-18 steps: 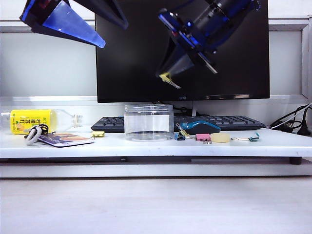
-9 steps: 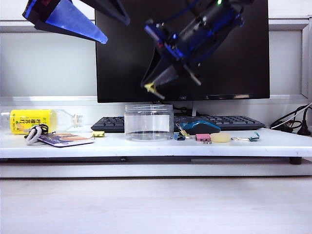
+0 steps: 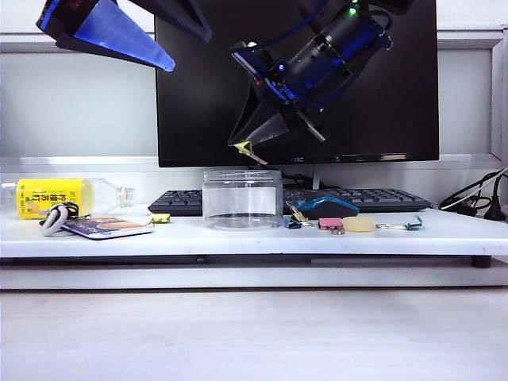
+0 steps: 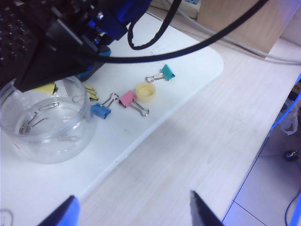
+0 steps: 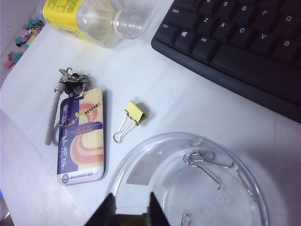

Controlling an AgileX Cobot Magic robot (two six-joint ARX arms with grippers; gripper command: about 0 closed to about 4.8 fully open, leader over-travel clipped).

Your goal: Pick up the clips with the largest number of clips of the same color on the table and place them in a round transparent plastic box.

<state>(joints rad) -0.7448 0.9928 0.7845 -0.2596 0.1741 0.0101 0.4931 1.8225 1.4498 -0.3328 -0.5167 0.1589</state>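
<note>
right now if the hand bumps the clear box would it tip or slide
Slide rather than tip, probably: the box is short and wide, sitting flat on the white board. It looks light, thin clear plastic holding only wire clips, so a nudge from the right hand, hovering above it with a yellow clip, would likely shift it.

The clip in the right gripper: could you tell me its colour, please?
Pale yellow clip, held in the right gripper; clearest in the exterior view.

One yellow clip [image 3: 244,148] is held in the air just above the open clear round box [image 3: 242,198]; another [image 5: 135,112] lies on the table beside the box, wire handles sticking out.
</note>
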